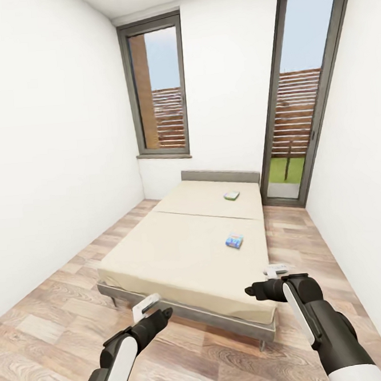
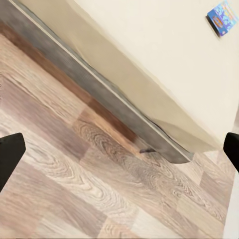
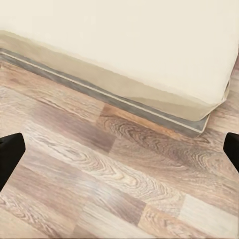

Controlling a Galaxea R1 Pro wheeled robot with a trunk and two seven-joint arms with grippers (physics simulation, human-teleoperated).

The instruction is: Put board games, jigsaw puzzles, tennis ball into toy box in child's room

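Board games lie on the bed (image 1: 184, 254): a mostly blue one (image 1: 234, 241) sits flat on the beige mattress on the part near the foot, toward the side where the right arm is, and a white and green one (image 1: 231, 196) sits farther up, close to the low headboard (image 1: 220, 176). The two boxes are well apart from each other, and the writing on them is too small to read. The bed stands on a wood-plank floor (image 1: 64, 332) between white walls, with its head against the wall that has two tall dark-framed windows (image 1: 155, 85). The left claw (image 1: 146, 306) hangs over the floor near the foot corner of the bed, and the right claw (image 1: 275, 271) hangs just over the other foot corner. Neither one touches a game. In the left wrist view the blue box (image 2: 222, 17) shows far off on the mattress, past the grey bed frame (image 2: 94, 89). The left fingertips (image 2: 10, 157) show at the two far edges of that view, so this claw looks spread wide with nothing in it. The right fingertips (image 3: 10, 154) sit the same way in the right wrist view, wide apart and empty, above the floor beside the bed frame.
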